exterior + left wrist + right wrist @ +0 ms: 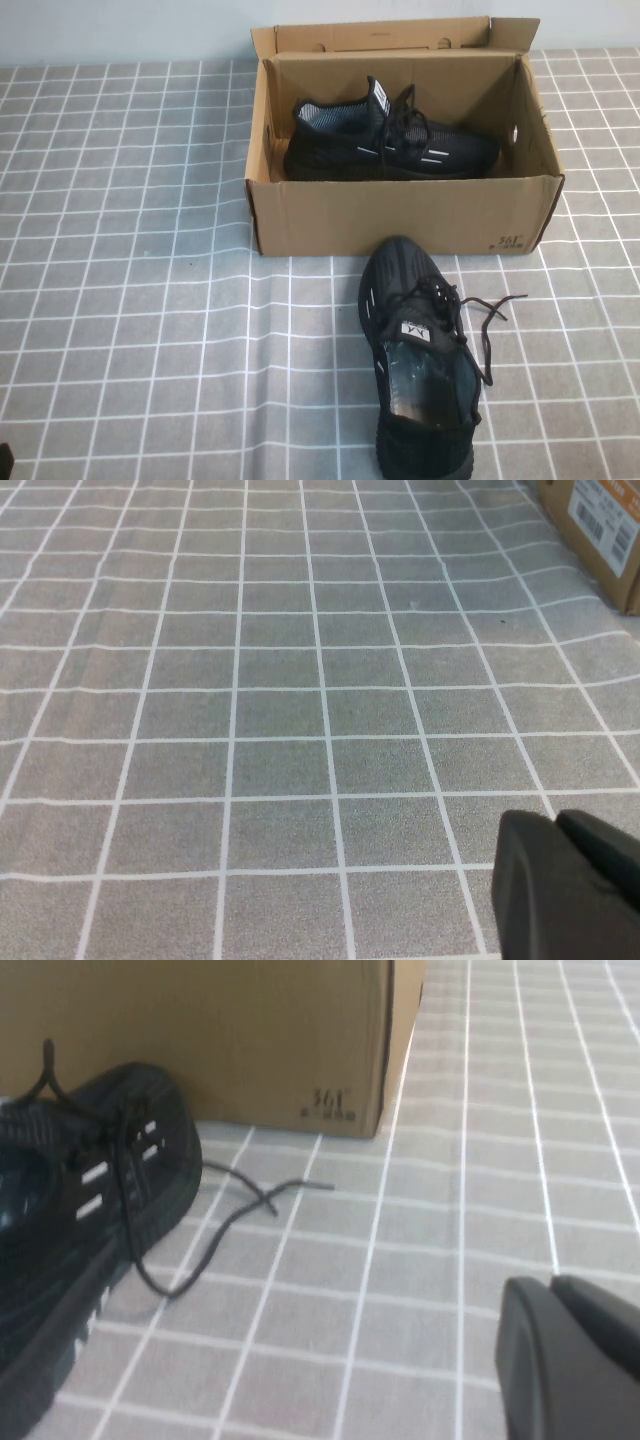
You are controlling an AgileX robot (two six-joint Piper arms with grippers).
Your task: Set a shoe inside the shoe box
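Observation:
The brown cardboard shoe box [400,215] stands open at the back middle of the table, lid flap up behind it. One black knit shoe [390,140] lies inside it on its sole. Its matching shoe [420,350] sits upright on the table just in front of the box, toe towards the box, laces loose. The right wrist view shows this shoe [80,1230] and the box corner [200,1030]. My right gripper [552,1282] is shut and empty, low over the cloth to the right of this shoe. My left gripper [557,818] is shut and empty over bare cloth, left of the box [600,530].
A grey cloth with a white grid [130,300] covers the table, slightly wrinkled near the box. A loose lace [230,1220] trails from the shoe across the cloth. Only a tip of the left arm shows in the high view.

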